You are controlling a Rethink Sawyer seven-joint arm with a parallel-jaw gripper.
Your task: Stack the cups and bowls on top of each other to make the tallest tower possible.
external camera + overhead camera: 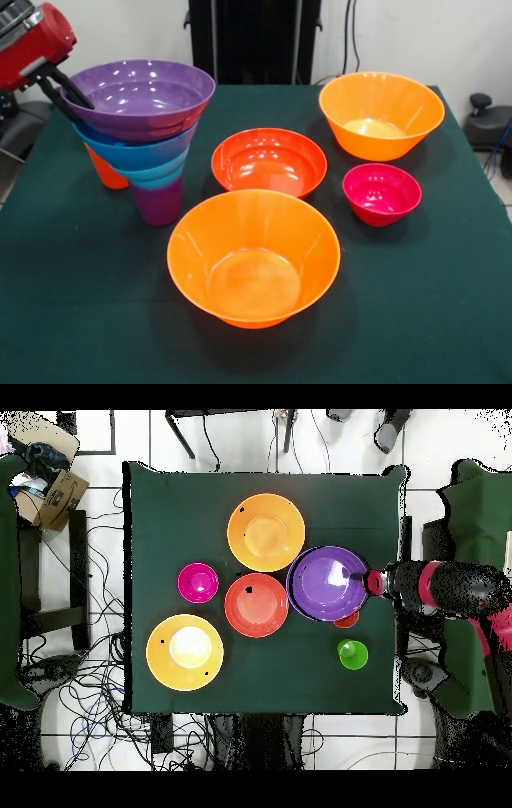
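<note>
The hand (78, 98) gripped the rim of the purple bowl (140, 98), which topped the tower (148, 152) of nested blue and teal bowls on a purple cup (158, 202); both orange bowls (254, 258) sat empty.

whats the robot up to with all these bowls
The gripper is at the rim of the large purple bowl, which tops a tower: a purple cup at the bottom, then a teal bowl and a blue bowl. Loose on the table are two large orange bowls, a red-orange bowl, a small magenta bowl, an orange cup behind the tower and a green cup.
</note>
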